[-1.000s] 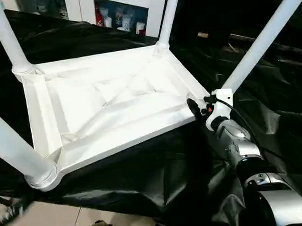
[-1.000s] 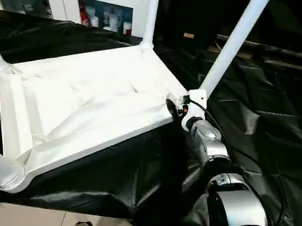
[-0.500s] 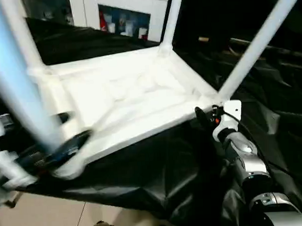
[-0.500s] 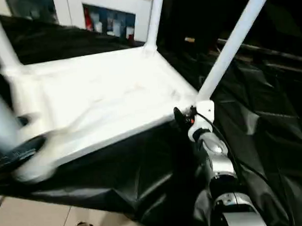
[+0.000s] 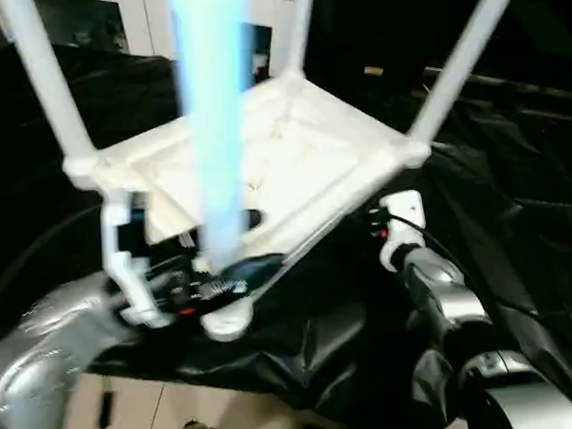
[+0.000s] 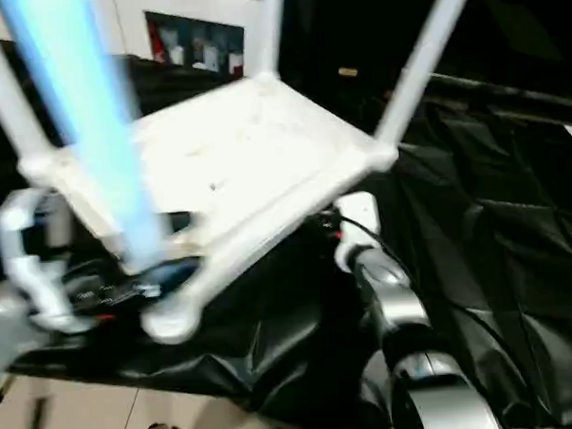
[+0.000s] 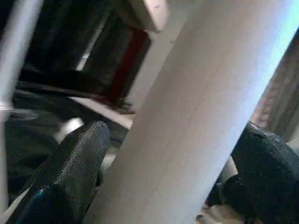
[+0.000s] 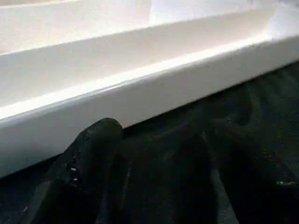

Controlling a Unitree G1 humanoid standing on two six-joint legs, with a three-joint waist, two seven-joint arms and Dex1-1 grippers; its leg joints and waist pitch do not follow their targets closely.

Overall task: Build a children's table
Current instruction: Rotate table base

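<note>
Tabletop (image 5: 293, 148) is lying upside down on the black cloth (image 5: 514, 214), four legs rising from its corners. Left gripper (image 5: 222, 274) is sitting spread around the near leg (image 5: 211, 132); the left wrist view is showing its fingers (image 7: 70, 172) flanking the tube, contact unclear. Right gripper (image 8: 154, 177) is hanging open just beside the tabletop's rim, holding nothing.

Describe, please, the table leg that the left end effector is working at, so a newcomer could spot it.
On the black-draped work table the white tabletop lies upside down, four legs pointing up. The nearest leg stands between the left end effector fingers. It alone looks bluish and looms largest.
</note>
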